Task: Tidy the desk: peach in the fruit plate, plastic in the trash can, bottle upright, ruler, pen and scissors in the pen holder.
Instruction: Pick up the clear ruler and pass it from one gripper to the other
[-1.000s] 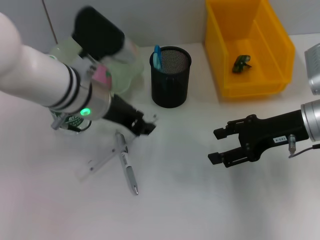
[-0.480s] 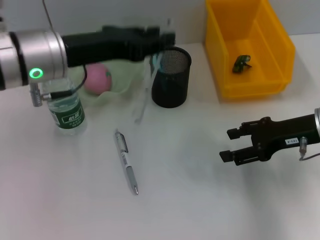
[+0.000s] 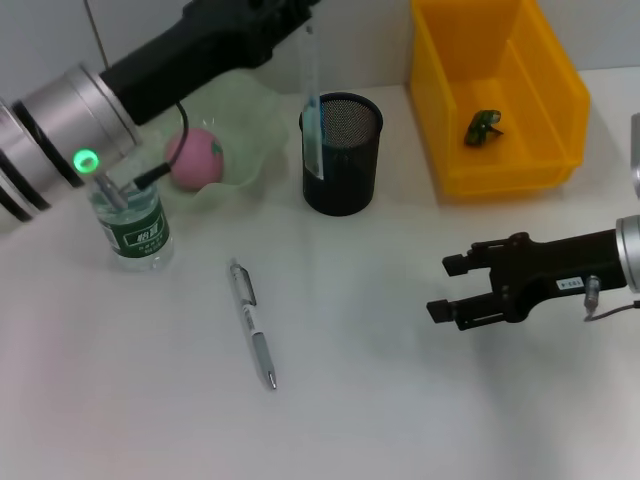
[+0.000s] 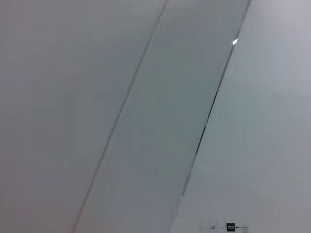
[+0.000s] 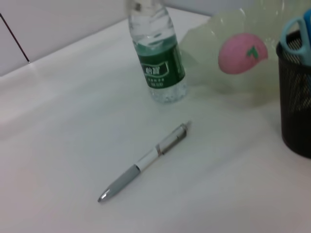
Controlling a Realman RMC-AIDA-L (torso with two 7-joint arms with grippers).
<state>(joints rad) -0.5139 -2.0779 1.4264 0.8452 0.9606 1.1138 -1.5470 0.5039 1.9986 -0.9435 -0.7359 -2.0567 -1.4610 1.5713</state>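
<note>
My left gripper (image 3: 300,14) is at the back, above the black mesh pen holder (image 3: 342,158), shut on a clear ruler (image 3: 310,95). The ruler hangs upright with its lower end outside the holder; its scale end shows in the left wrist view (image 4: 224,226). Blue scissors (image 5: 296,33) stand in the holder (image 5: 294,102). The pen (image 3: 252,325) lies on the table, also in the right wrist view (image 5: 146,162). The pink peach (image 3: 195,157) sits in the green plate (image 3: 250,110). The bottle (image 3: 135,228) stands upright. My right gripper (image 3: 440,288) is open and empty, right of the pen.
A yellow bin (image 3: 450,150) at the back right holds a green piece of plastic (image 3: 483,127). The left arm stretches over the bottle and plate. A wall runs behind the table.
My left gripper has lifted the ruler from the table beside the pen and carried it back over the pen holder, turning it upright. The right gripper has shifted only slightly.
</note>
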